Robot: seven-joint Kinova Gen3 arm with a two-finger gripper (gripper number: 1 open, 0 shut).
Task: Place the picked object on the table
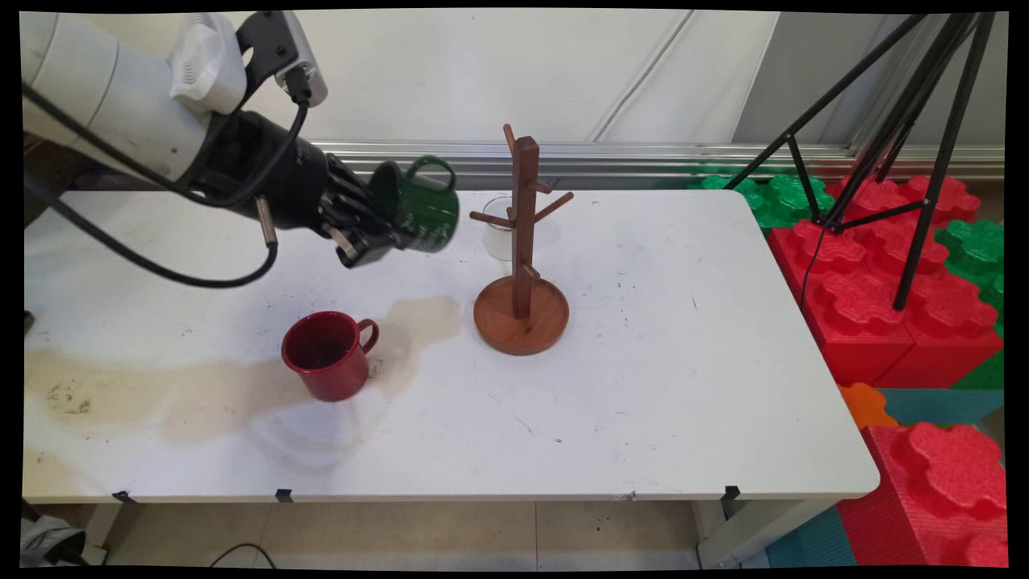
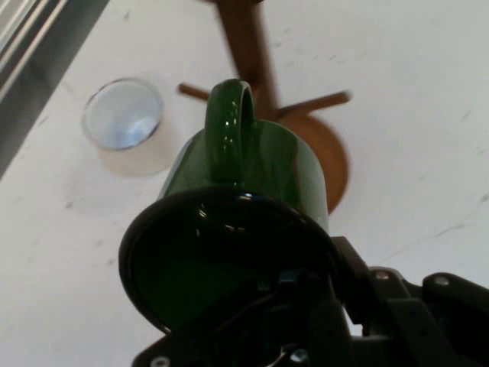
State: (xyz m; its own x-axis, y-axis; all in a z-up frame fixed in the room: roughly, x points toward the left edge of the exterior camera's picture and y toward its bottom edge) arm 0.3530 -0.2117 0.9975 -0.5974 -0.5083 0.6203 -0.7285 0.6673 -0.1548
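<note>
Pincer (image 1: 384,235) pinched the green mug (image 1: 424,211) by its rim, held above the surface (image 1: 643,386). Mug lay sideways: base pointed right toward the wooden rack (image 1: 521,265), handle up.

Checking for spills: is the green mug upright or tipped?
Tipped: the green mug lies sideways in the gripper, handle up, mouth facing the arm.

white arm (image 1: 104,88) raised, jaws clamped shut

Mug rack (image 1: 521,299) stands mid-bench (image 1: 659,386), glass (image 1: 498,229) just behind it. One mug (image 1: 328,355) sits on the bench left of and in front of the rack. Hand (image 1: 378,233) holds a second mug (image 1: 422,205) tipped sideways in the air, left of the rack.
</note>
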